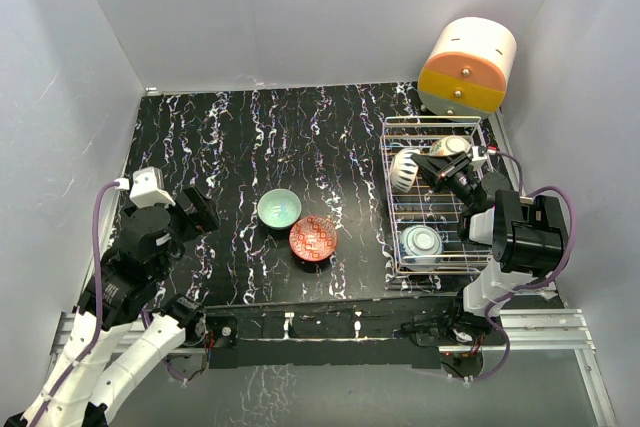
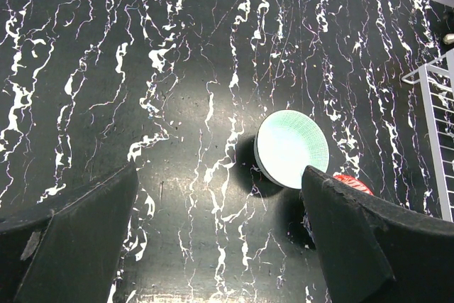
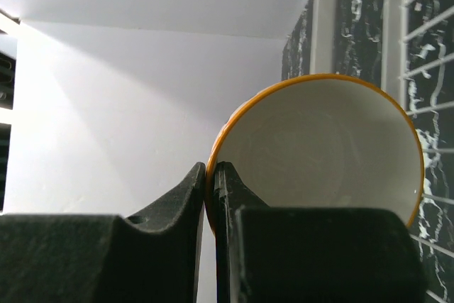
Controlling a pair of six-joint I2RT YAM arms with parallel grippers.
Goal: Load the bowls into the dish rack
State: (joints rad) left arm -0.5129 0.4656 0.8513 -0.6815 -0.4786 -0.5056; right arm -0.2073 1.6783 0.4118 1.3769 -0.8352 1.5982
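Note:
The silver wire dish rack (image 1: 392,209) stands at the right of the black marbled table. My right gripper (image 1: 446,161) is shut on the rim of a cream bowl with an orange rim (image 1: 451,146) and holds it over the rack's far end. In the right wrist view the fingers (image 3: 211,172) pinch that bowl's edge (image 3: 319,154). A cream patterned bowl and a pale blue-and-white bowl (image 1: 421,240) sit in the rack. The mint green bowl (image 1: 279,208) and the red-orange bowl (image 1: 313,238) stand on the table, touching or nearly so. My left gripper (image 1: 200,209) is open and empty to their left.
A cream-and-orange rounded drawer box (image 1: 466,67) stands behind the rack at the back right. White walls close in the table on three sides. In the left wrist view the mint bowl (image 2: 291,148), a sliver of the red bowl (image 2: 352,182) and the rack's edge (image 2: 433,104) show.

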